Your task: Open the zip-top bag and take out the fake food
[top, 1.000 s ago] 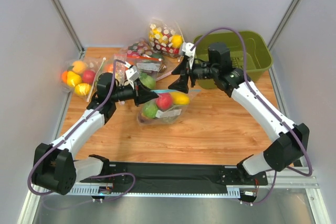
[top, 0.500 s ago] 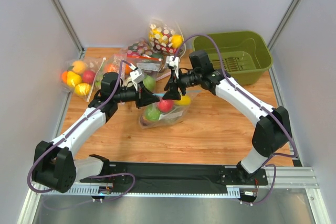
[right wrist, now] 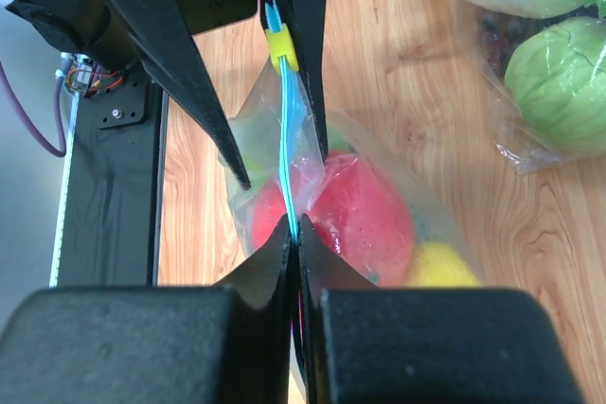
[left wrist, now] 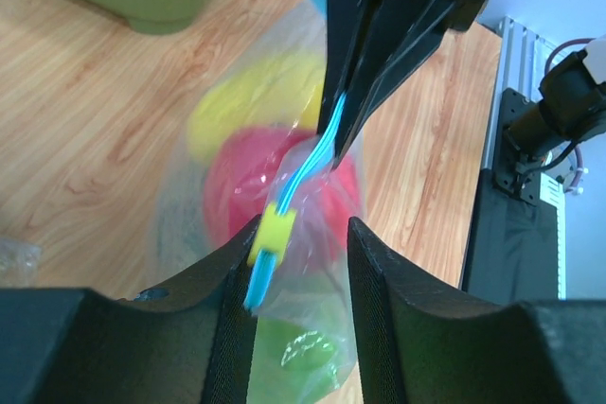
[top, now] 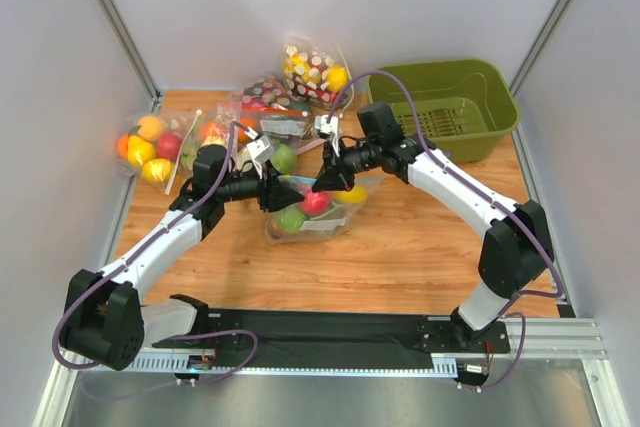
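Note:
The zip-top bag [top: 318,211] lies mid-table, clear, with red, yellow and green fake food [top: 316,202] inside. My right gripper [top: 323,185] is shut on its teal zipper strip [right wrist: 287,139], and in the right wrist view the gripper [right wrist: 295,229] pinches the strip just above the red ball [right wrist: 365,210] and the lemon [right wrist: 440,267]. My left gripper [left wrist: 298,262] stands open around the bag's top. The yellow slider [left wrist: 273,234] rests against its left finger [left wrist: 227,309]. A green ball [left wrist: 294,357] shows below through the plastic.
A green bin [top: 486,97] stands at the back right. Other bags crowd the back left: one with orange and yellow fruit [top: 148,147], a polka-dot one [top: 315,69], and a pink-zippered one [right wrist: 530,73] close behind. A black mat [top: 330,332] lines the near edge.
My right gripper swung in from the right and closed on the teal zipper strip. My left gripper, shut before, has opened around the slider end.

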